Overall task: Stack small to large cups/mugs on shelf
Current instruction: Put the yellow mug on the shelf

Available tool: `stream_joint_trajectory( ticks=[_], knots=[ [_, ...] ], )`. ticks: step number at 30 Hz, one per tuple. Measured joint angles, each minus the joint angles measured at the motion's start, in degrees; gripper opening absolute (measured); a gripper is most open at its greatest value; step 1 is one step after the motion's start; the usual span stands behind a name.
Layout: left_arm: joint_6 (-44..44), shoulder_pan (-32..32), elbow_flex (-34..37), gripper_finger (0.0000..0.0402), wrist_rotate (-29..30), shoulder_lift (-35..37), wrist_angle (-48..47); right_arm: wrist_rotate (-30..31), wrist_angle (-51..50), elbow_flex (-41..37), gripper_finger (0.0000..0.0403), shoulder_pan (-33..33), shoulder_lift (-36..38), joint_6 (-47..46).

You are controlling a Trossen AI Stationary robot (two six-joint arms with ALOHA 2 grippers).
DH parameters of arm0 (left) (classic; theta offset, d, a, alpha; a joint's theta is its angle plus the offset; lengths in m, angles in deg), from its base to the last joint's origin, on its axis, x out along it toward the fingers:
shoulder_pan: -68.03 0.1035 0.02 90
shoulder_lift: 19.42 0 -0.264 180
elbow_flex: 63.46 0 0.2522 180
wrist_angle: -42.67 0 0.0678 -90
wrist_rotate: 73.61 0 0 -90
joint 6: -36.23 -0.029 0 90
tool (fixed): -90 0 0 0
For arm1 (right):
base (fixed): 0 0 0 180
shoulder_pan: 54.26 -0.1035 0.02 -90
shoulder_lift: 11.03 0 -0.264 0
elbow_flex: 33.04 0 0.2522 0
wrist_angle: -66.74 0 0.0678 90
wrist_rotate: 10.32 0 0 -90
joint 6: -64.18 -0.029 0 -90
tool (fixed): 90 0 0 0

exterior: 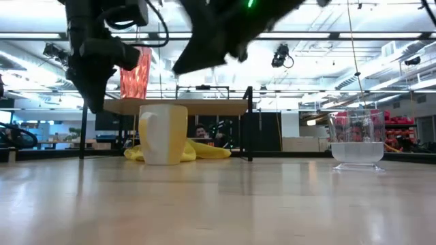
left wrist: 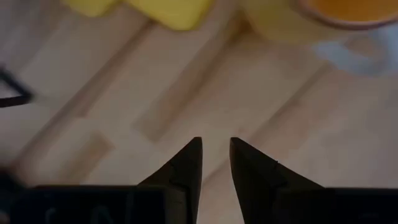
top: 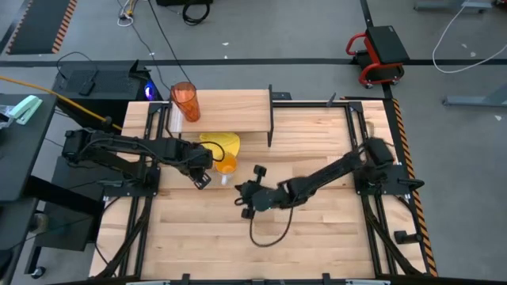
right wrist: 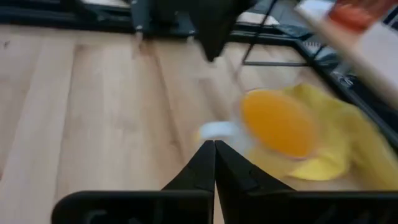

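Tumbler: the orange-red tumbler [top: 185, 101] stood upright on the shelf [top: 238, 111], near its left end; in the low view it [exterior: 135, 73] showed on the shelf board [exterior: 184, 107] behind the left arm.
Mug: the orange mug [top: 226, 164] stood upright on the table [top: 317, 237], in front of the shelf, its white handle toward the table's front edge; in the low view its handle [exterior: 148, 133] faced left.
Cloth: a yellow cloth [top: 222, 142] lay crumpled just behind the mug, touching it, partly under the shelf's front edge.
Clear cup: seen only in the low view [exterior: 356, 144], upright on the table, well apart from the mug and off to the right.
Left gripper: the left gripper [top: 201, 179] hung low just left of the mug; its wrist view showed the fingers [left wrist: 186, 165] slightly parted with a narrow gap, nothing between them, the mug's rim [left wrist: 348, 12] ahead.
Right gripper: the right gripper [top: 247, 192] sat just right of the mug, in front of the shelf; its fingers [right wrist: 202, 167] were pressed together, empty, pointing at the mug [right wrist: 280, 127] and cloth [right wrist: 336, 143].
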Motion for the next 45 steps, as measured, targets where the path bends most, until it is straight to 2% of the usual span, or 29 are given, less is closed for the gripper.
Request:
stream_joint_trajectory(
  ticks=[3,9,13,16,21,26,31,36,45],
  knots=[
    [0.65,-0.14,0.48,0.0086,3.45,0.0,-0.85,-4.16,-3.53,0.0,0.0019,2.23,5.49,-0.84],
    [0.64,-1.44,4.17,0.0073,5.72,0.0,1.07,-19.72,-8.44,0.04,0.0049,9.91,14.37,-7.08],
    [0.92,-1.91,6.56,0.0066,7.1,0.0,3.43,-24.72,-12.18,0.02,0.0072,15.77,18.06,-12.36],
    [0.59,-1.86,8.14,0.0062,6.93,0.0,8.81,-28.36,-14.44,0.06,0.0085,19.25,19.46,-14.67],
    [0.06,-1.73,9.07,0.0054,7.11,-0.11,14.11,-29.17,-21.66,0.03,0.009,21.08,17.23,-16.01],
    [-3.8,0.25,9.14,0.0047,10.79,-0.15,18.5,-29.46,-19.34,-0.63,0.0079,19.26,10.49,-15.45],
    [-6.57,4.36,9.14,0.0039,10.91,-0.15,21.03,-29.8,-19.91,-0.63,0.0065,19.18,6.28,-15.43],
    [-7.03,7.79,9.14,0.0029,11.14,-0.15,22.57,-30.01,-16.3,-0.61,0.0056,17.74,3.58,-15.26],
    [-9.04,8.28,9.14,0.0014,8.14,-0.2,28.96,-30.92,-9.22,-0.61,0.005,17.19,-0.35,-14.54]
  ],
)
